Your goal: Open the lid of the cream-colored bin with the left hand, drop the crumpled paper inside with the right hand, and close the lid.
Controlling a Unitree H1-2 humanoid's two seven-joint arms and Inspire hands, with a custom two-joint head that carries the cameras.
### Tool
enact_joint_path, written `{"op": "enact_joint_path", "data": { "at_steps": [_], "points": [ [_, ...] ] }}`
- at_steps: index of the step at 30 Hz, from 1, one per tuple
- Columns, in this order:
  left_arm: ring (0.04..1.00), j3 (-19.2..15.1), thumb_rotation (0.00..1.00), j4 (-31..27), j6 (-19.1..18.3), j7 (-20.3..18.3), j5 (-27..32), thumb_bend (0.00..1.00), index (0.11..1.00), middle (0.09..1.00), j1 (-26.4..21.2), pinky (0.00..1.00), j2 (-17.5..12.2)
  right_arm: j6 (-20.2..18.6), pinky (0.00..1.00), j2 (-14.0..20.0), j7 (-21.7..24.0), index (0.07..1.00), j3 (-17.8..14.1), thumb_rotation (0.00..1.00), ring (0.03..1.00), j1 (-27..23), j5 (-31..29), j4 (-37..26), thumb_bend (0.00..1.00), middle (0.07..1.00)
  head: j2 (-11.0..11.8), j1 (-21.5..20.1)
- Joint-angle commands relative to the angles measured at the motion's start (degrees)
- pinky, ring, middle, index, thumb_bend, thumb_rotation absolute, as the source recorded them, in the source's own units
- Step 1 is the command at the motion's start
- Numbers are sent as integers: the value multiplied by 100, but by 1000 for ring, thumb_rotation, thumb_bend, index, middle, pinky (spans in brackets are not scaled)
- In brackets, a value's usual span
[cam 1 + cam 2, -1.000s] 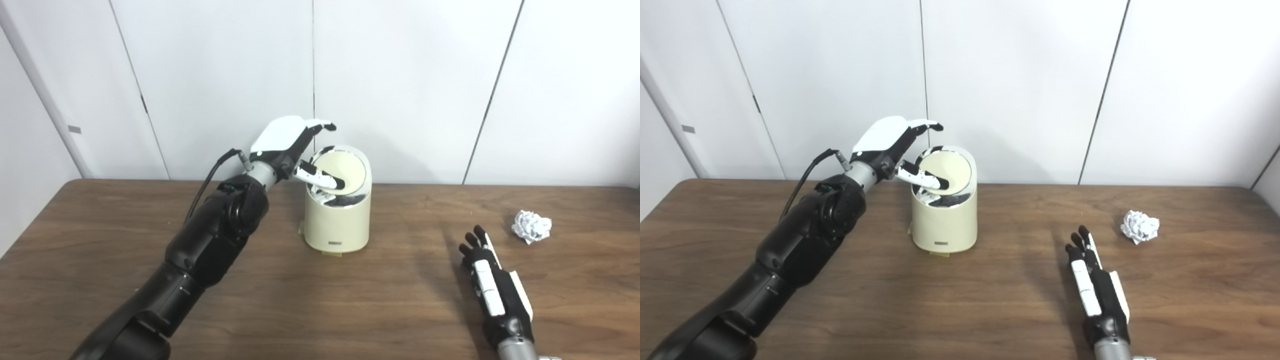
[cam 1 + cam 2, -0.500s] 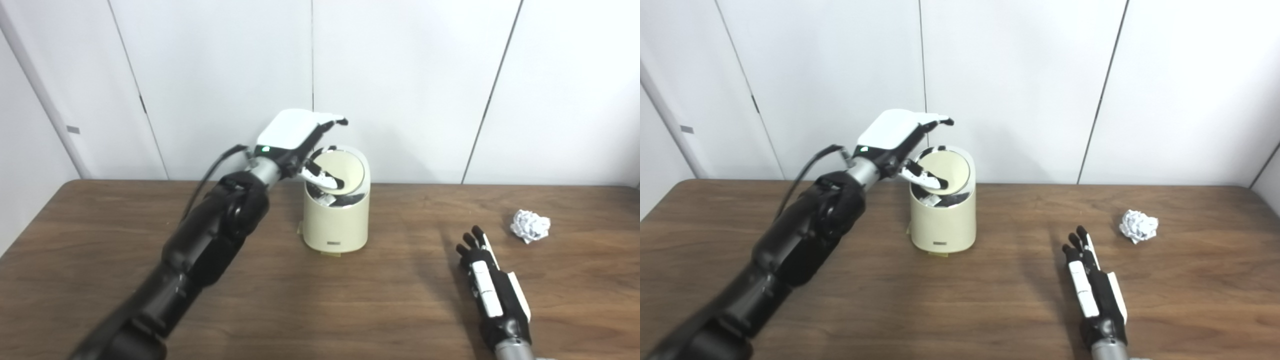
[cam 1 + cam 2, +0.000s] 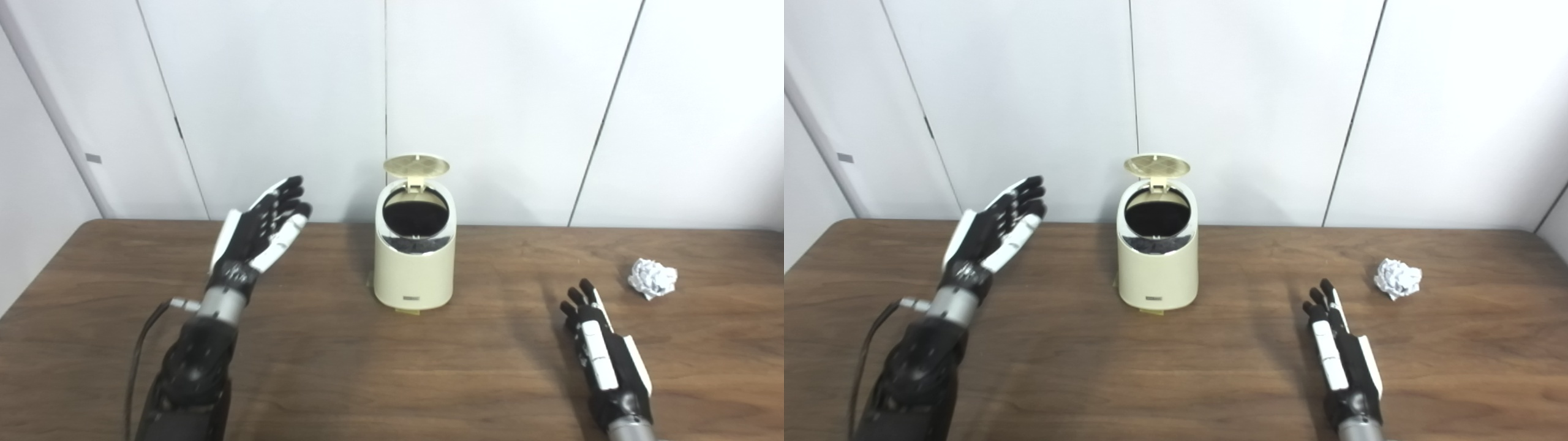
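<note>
Since a second ago the left robot hand (image 3: 260, 229) has come off the bin and swung away to the left, and the round cream-colored lid (image 3: 416, 165) that lay tilted across the opening then now stands flipped up on its hinge at the back of the rim. That left robot hand hangs raised above the brown wooden table (image 3: 343, 367), well apart from the bin, with its fingers spread and stretched forward and nothing in its grasp.

The small cream-colored cylindrical bin (image 3: 414, 269) stands upright near the back middle of the table, close to the white panelled wall (image 3: 502, 92). Its round mouth shows dark inside, ringed by a shiny band.

The right robot hand (image 3: 603, 349) is low over the table on the right side, fingers straight and a little apart, pointing away from the robot, and it holds nothing. Whether it touches the table surface cannot be told. It is about where it was a second ago.

The crumpled ball of white paper (image 3: 653, 277) rests on the table to the right of the bin, near the right robot hand's fingertips but apart from them, beyond and to their right.
</note>
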State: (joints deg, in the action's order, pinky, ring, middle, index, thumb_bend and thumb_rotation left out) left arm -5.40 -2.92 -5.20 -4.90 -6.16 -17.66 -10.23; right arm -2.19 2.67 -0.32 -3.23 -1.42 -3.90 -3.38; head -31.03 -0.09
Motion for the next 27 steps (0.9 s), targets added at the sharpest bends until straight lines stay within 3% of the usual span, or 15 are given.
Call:
{"op": "enact_joint_path", "data": {
  "at_steps": [1,4,9,12,18,24,27],
  "points": [
    [870,-90,643,-198,136,109,157,437,915,875,-11,830,-11,60,971,28,58,1000,-8,868,941,-67,-32,-14,592,966,-7,-4],
    [889,-216,668,-412,-64,147,302,448,915,880,366,846,47,-9,973,1,41,1000,-15,861,941,-72,-60,-58,609,966,-17,-58],
    [915,-289,701,-556,-68,78,580,461,919,888,912,921,112,-21,977,-14,9,1000,-46,875,945,-80,-82,-135,554,969,-71,-140],
    [915,-248,735,-521,21,37,775,420,935,903,1155,921,205,-92,964,14,-5,992,-66,856,942,-74,-57,-267,575,967,-62,-177],
    [935,-145,740,-533,-107,-5,966,410,956,930,1387,947,318,10,892,148,-251,928,-84,405,912,-14,571,-477,677,930,-69,-292],
    [953,-56,772,-481,-221,-46,913,430,972,954,1455,959,262,519,948,444,-604,920,-414,218,930,-79,986,-113,729,935,-87,-515],
    [957,-44,766,-428,-200,-85,916,430,982,960,1483,970,188,186,887,482,-829,902,-489,241,900,-131,1458,-501,775,909,-96,-843]
  ]
}}
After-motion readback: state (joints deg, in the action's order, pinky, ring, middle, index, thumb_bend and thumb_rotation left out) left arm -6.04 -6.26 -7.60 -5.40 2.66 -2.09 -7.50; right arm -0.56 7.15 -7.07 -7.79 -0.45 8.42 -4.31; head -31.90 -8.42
